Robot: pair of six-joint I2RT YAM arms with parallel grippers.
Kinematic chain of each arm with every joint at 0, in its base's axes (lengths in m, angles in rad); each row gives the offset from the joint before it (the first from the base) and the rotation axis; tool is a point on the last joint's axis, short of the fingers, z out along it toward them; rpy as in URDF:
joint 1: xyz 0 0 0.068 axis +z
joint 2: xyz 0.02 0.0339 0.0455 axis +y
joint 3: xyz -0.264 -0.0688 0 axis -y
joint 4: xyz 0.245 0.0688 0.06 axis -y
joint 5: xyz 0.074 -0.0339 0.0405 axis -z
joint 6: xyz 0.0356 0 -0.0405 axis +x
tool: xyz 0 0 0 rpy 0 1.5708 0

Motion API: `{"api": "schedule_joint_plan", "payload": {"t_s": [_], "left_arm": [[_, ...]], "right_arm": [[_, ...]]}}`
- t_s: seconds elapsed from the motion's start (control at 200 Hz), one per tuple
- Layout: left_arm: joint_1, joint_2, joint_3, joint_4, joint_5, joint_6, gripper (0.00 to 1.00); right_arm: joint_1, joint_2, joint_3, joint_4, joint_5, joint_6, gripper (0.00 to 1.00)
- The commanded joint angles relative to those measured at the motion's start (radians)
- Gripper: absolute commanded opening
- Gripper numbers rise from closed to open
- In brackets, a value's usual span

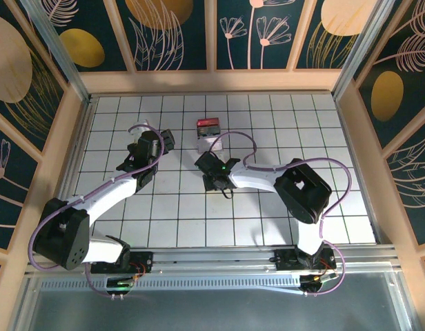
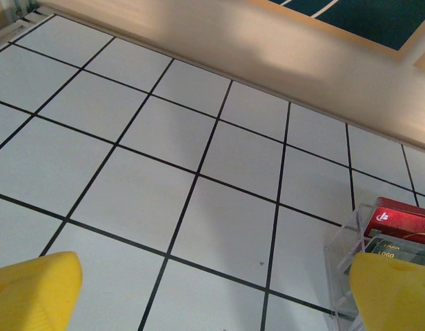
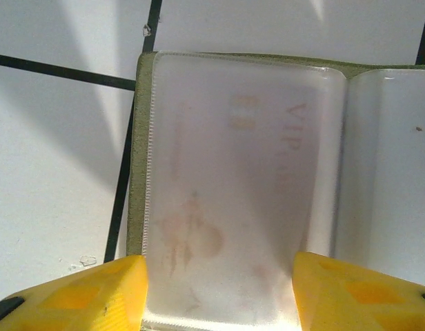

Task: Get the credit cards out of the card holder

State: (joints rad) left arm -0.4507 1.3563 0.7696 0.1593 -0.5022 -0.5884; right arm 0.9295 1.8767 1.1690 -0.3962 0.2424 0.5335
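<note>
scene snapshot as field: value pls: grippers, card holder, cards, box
left gripper: open, over the tiled table, next to the clear box
right gripper: open, fingers either side of one clear sleeve; contact unclear
card holder: lying open, flat
card: pale, marked VIP, inside that sleeve
clear box contents: red card, dark card
task state: VIP card not yet out

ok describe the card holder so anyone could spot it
On the white tiled table, look beneath the right gripper. The card holder lies open there: olive-green edge, cloudy sleeves, a faint VIP card inside, unlike the clear box further back.
</note>
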Motion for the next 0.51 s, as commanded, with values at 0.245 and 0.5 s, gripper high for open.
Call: {"api": "schedule_joint_plan", "payload": {"t_s": [0.245,0.5], "left_arm": [[0.001,-0.011,-0.013,-0.009,0.000,0.001,0.99],[0.001,-0.017,-0.014,-0.007,-0.002,0.005,0.99]], "right_arm": [[0.009,0.032,-0.020,-0.030,0.026,0.026,0.62],[0.008,0.063,-0.033,-0.039,0.036,0.036,0.55]]}}
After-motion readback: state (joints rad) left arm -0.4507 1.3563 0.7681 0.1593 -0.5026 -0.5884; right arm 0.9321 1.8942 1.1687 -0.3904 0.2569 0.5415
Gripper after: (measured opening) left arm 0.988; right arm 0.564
